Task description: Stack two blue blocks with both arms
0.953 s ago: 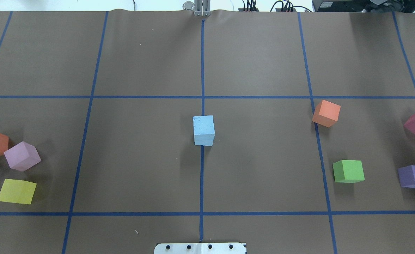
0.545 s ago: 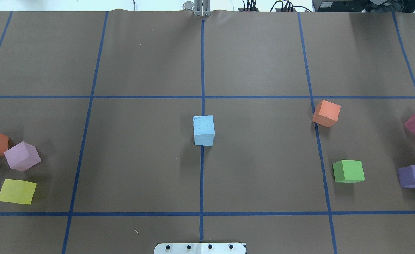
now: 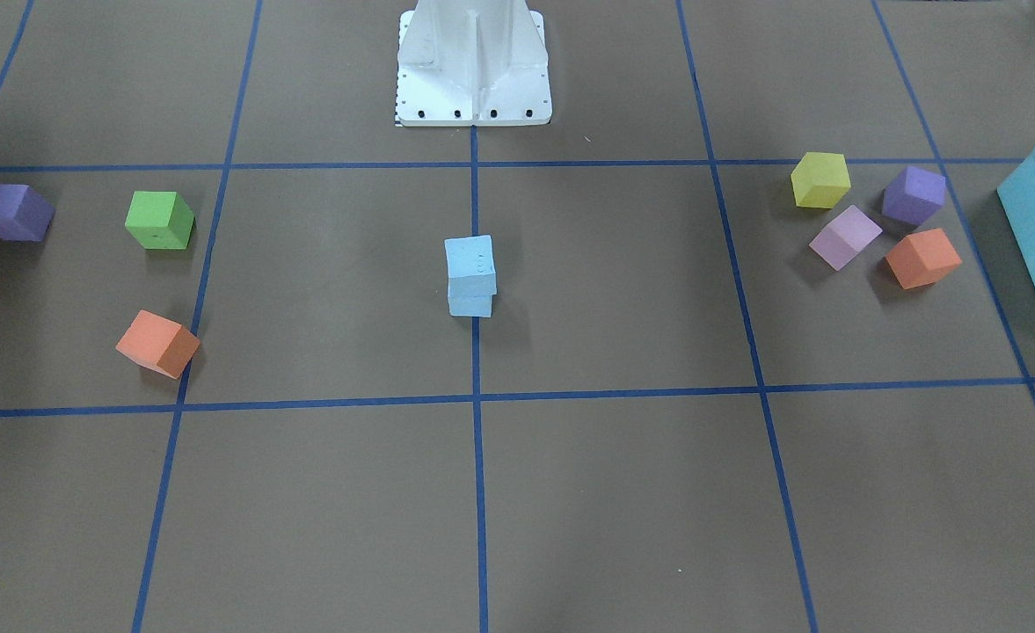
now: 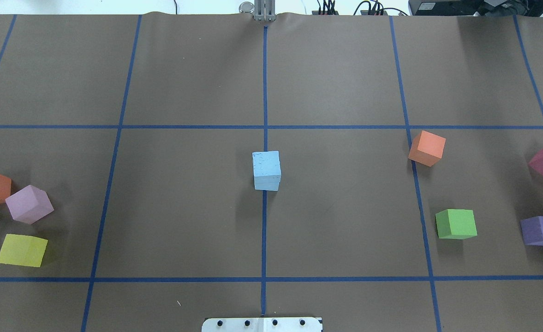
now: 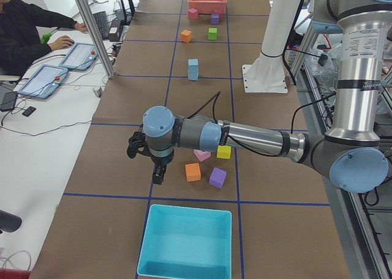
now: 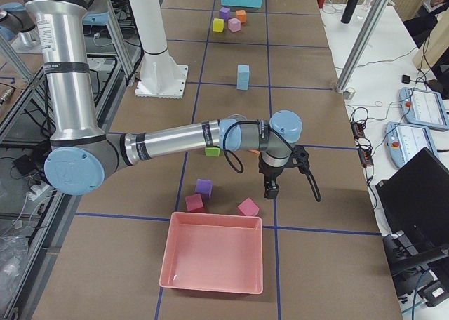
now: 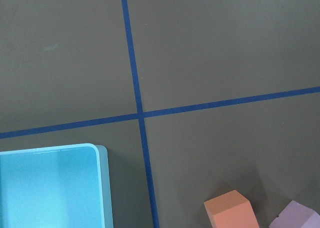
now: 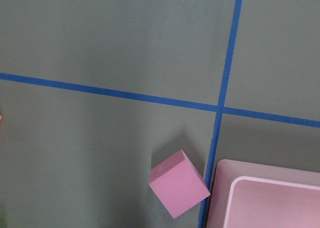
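The two blue blocks [image 4: 266, 170] sit stacked, one on the other, on the centre tape line [image 4: 265, 92] in the middle of the table [image 4: 183, 83]. The upper one is turned slightly off the lower. In the overhead view an orange cube [image 4: 427, 147] lies at two o'clock from the stack and a green cube [image 4: 456, 224] at four o'clock.

The left arm [image 5: 257, 138] and right arm [image 6: 172, 141] reach out at the table's ends, well apart from the stack. The left gripper [image 5: 157, 176] hangs near the turquoise bin [image 5: 187, 242], the right gripper [image 6: 270, 191] near the pink bin [image 6: 210, 253]. I cannot tell whether either claw is wide or narrow.
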